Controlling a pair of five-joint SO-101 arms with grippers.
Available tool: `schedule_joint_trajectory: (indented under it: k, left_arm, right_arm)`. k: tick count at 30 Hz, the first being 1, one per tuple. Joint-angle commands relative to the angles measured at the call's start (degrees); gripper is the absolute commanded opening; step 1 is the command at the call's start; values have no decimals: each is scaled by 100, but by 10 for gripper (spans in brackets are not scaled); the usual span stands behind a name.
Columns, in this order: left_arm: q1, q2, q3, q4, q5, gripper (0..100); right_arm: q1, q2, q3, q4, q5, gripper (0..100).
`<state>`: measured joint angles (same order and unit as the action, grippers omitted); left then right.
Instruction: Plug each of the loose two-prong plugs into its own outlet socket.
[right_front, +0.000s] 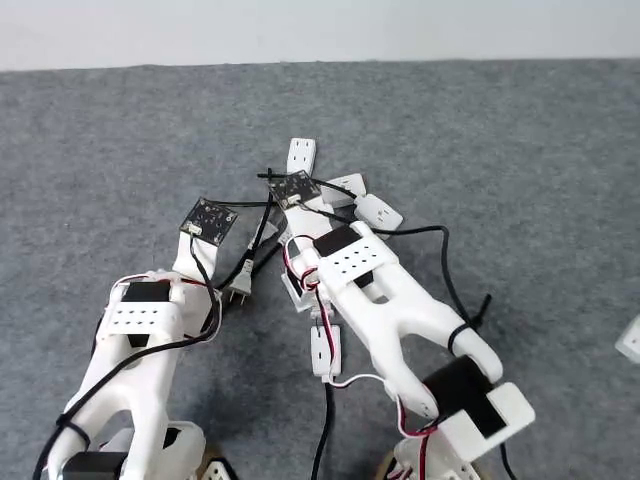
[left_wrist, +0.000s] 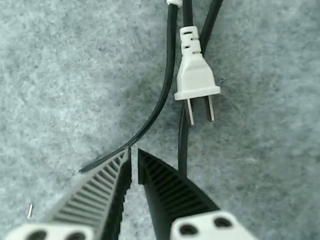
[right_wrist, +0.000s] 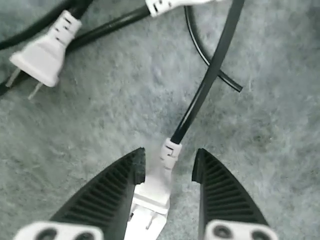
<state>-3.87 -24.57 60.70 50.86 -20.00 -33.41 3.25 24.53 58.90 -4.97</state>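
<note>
In the left wrist view a white two-prong plug (left_wrist: 196, 80) lies on the grey carpet with its prongs toward my left gripper (left_wrist: 134, 152). That gripper is shut, with nothing held, and a black cable end (left_wrist: 107, 161) lies at its tip. My right gripper (right_wrist: 170, 151) is open around a second white plug (right_wrist: 152, 197), which lies between the fingers against one pad. Its black cable (right_wrist: 210, 75) runs away from the gripper. In the high view the loose plug (right_front: 238, 290) lies between the two arms. White outlet sockets (right_front: 301, 155) (right_front: 378, 211) lie just beyond them.
Black cables (right_front: 440, 260) loop across the carpet around the right arm. Another white socket block (right_front: 325, 350) on a cable lies between the arm bases. A white piece (right_front: 630, 340) sits at the right edge. Open carpet stretches to the far side and to the right.
</note>
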Motion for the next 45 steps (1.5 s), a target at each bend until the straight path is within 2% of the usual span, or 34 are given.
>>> schedule_joint_trajectory:
  k: [1, 5, 16, 23, 30, 34, 37, 41, 45]
  left_arm:
    - [-26, -62, -22, -114, -62, 13]
    - [-26, -62, -22, -114, -62, 13]
    - [-26, -62, -22, -97, -62, 13]
    - [-26, -62, -22, -88, -62, 13]
    - [246, -9, -40, -70, -18, 13]
    - [510, 114, -84, 123, 369, 14]
    - [668, 756, -532, 325, 519, 14]
    - [712, 2391, -1833, 958, 475, 13]
    - [686, 3358, -3090, 1855, -281, 13]
  right_arm:
    - [66, -40, -281, -92, -70, 147]
    - [75, 4, -290, -110, -97, 139]
    - [338, 4, -290, -110, -246, 8]
    - [356, -84, -316, -75, -35, 8]
    - [347, -1024, -475, 470, -26, 8]
    - [338, -1859, -475, 875, 273, 8]
    - [338, -2589, -475, 1130, 457, 8]
    - [338, -3582, -466, 1411, 580, 8]
    - [189, -4110, -229, 1499, 580, 8]
